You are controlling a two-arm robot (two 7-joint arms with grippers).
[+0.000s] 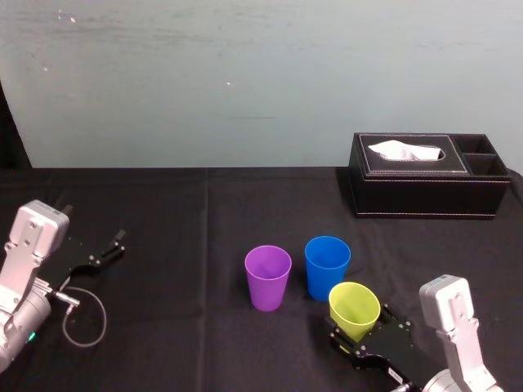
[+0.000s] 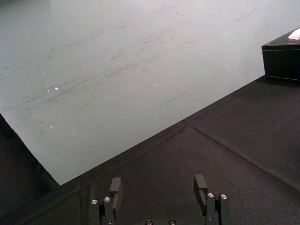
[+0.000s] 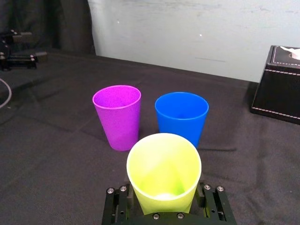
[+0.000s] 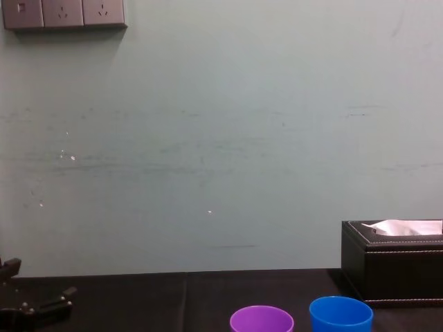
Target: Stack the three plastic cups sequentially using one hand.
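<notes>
1. The yellow-green tapered plastic cup [image 1: 354, 309] [image 3: 163, 171] sits between the jaws of the right gripper [image 1: 359, 328] [image 3: 164, 200], which pinch its lower half from both sides. Its mouth faces up and its narrow base is down between the jaws, so its long axis runs roughly vertical. I cannot tell whether the base touches the worktop.
2. The right wrist view looks at a slant into this cup's mouth and shows a black jaw pressed against each side. The head view shows the cup from above, with the gripper's body in front of it and to the right.
3. The purple tapered plastic cup [image 1: 268, 278] [image 3: 117, 116] [image 4: 261, 319] and the bright blue tapered plastic cup [image 1: 327, 267] [image 3: 182, 117] [image 4: 340, 315] stand upright, mouths up, just ahead of the right jaws. The blue one is straight ahead and the purple one is ahead and to the left. They stand side by side, close together but apart.
4. In the chest view the rims of these two cups show at the lower edge.
5. The left gripper [image 1: 106, 249] [image 2: 159, 187] [image 4: 34, 304] hangs low over the black-clothed worktop [image 1: 163, 327], well apart from the cups. The left wrist view shows its jaws spread wide with nothing between them.
6. A black leather-look tissue box [image 1: 425, 175] [image 2: 283, 61] [image 3: 281, 86] [image 4: 394, 266], with white tissue showing at its slot, stands well beyond the right jaws against the pale wall [image 4: 221, 138].
7. The chest view also shows grey socket plates [image 4: 64, 12] high on that wall.
</notes>
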